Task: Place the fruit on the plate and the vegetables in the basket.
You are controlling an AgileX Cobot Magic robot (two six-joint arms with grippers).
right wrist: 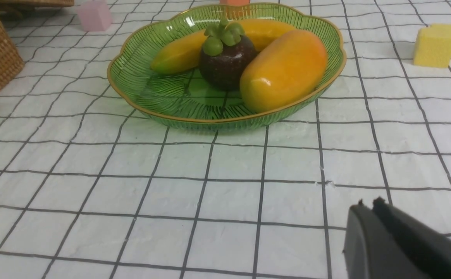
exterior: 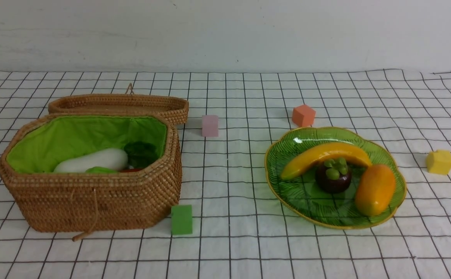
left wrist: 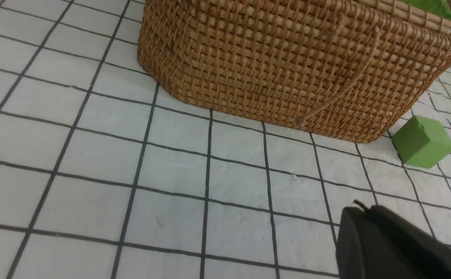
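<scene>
The green plate [exterior: 287,155] [right wrist: 140,54] holds all three fruit: a yellow banana [exterior: 322,155] [right wrist: 175,54], a dark purple mangosteen [exterior: 333,176] [right wrist: 225,64] and an orange mango [exterior: 375,189] [right wrist: 283,69]. In the open wicker basket [exterior: 93,197] [left wrist: 279,66] lie a white eggplant [exterior: 93,159], a bit of light-green gourd [exterior: 100,169] and a sliver of red. Neither arm shows in the front view. My left gripper [left wrist: 365,209] hangs shut and empty over the cloth, short of the basket's front wall. My right gripper [right wrist: 367,204] is shut and empty, short of the plate.
Foam cubes lie on the checked cloth: green [exterior: 181,219] [left wrist: 423,141] at the basket's front corner, pink [exterior: 210,125] [right wrist: 93,14], orange [exterior: 303,115] behind the plate, yellow [exterior: 439,161] [right wrist: 434,44] to its right. The basket lid [exterior: 121,104] lies open behind the basket.
</scene>
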